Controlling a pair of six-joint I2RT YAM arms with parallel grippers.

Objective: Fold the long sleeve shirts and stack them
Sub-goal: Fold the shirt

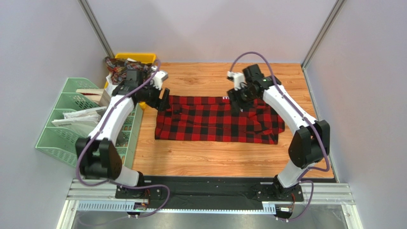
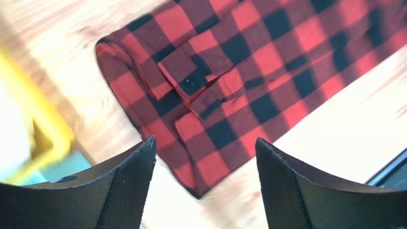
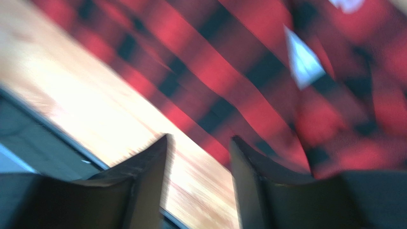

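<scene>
At the far left corner of the table [image 1: 215,157] stands a yellow bin [image 1: 138,57] with plaid cloth [image 1: 119,67] heaped in it. A green rack [image 1: 71,119] holding papers sits along the left edge. Both are just beside the left arm's wrist; nothing lies between either arm and the shirt [image 1: 217,119].

The red-and-black shirt lies flat as a wide band across the middle of the table, toward the far side, its near edge well apart from the arm bases.

The top view shows the whole layout. The left wrist view alone shows a buttoned cuff [image 2: 189,82] folded onto the shirt's left end, with the bin's yellow edge at the side. The right wrist view is blurred, yet shows a white label [image 3: 301,57] on the cloth.

Both arms reach forward with elbows raised and wrists bent down. The left end effector [image 2: 205,140] hangs over the shirt's far-left corner, jaws wide apart and holding nothing. The right end effector [image 3: 199,139] hangs over the far edge, right of centre, jaws parted by a narrower gap, nothing between them.
</scene>
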